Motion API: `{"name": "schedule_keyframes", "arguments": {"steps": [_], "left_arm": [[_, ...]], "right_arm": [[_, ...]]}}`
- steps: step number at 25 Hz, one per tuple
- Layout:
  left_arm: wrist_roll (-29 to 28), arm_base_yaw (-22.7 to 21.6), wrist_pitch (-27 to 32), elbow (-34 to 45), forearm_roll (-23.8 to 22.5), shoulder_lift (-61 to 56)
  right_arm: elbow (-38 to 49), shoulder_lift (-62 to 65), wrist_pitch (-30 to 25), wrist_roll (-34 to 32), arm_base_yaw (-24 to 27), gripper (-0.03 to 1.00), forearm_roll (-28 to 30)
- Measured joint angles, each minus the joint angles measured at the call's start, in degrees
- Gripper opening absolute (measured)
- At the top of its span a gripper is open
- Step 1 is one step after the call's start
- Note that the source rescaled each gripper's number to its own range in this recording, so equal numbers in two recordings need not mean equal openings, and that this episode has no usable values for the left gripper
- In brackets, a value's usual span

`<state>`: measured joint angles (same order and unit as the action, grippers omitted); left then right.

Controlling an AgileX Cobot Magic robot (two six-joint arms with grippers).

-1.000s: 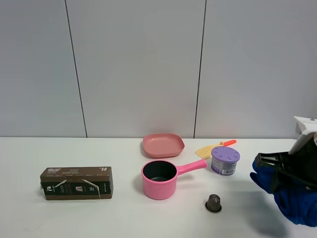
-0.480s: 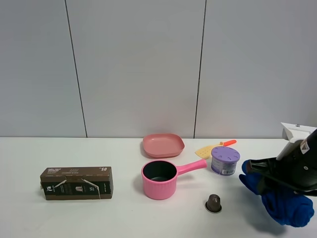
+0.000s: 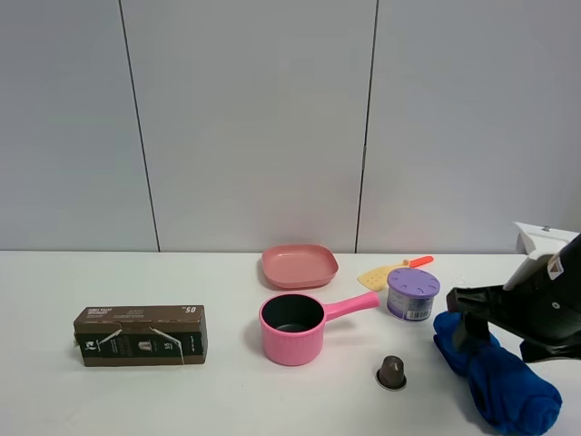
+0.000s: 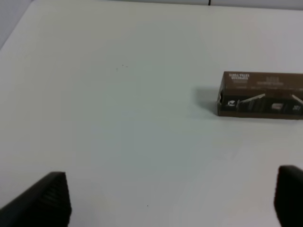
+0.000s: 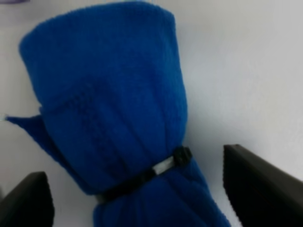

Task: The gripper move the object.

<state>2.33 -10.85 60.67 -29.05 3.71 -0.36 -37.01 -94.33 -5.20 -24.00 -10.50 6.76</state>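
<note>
Blue fabric roll (image 3: 495,381) lies on white surface (image 3: 227,400) at 4 o'clock of scene, band cinched round middle. Right gripper (image 5: 137,194) straddles roll, fingers (image 5: 258,187) spread clear of fabric, released. Small dark capsule (image 3: 391,372) at roll's 9 o'clock; purple tin (image 3: 412,293) near its 11. Left gripper (image 4: 173,201) spread wide, holding nothing, over bare surface; brown box (image 4: 261,93) beyond it.

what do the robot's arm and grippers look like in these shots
The right gripper is dark grey to black with blocky angular fingers, on a thick dark arm with a white wrist block and a small coloured marking. The left gripper shows only two black ridged fingertips.
</note>
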Motion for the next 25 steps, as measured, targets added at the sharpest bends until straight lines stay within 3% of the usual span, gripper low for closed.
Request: {"name": "schedule_keyframes", "arguments": {"steps": [5,8,17,25], "left_arm": [[0.0,0.0,0.0,0.0,0.0,0.0],[0.0,0.0,0.0,0.0,0.0,0.0],[0.0,0.0,0.0,0.0,0.0,0.0],[0.0,0.0,0.0,0.0,0.0,0.0]], "right_arm": [[-0.1,12.14,-1.72,2.39,0.0,0.66,0.0],[-0.94,22.64,-5.62,6.35,0.0,0.66,-0.04],[-15.15,46.44,-32.49,15.94,0.0,0.66,0.44],[-15.75,62.19,-50.96,21.86,0.0,0.66,0.65]]}}
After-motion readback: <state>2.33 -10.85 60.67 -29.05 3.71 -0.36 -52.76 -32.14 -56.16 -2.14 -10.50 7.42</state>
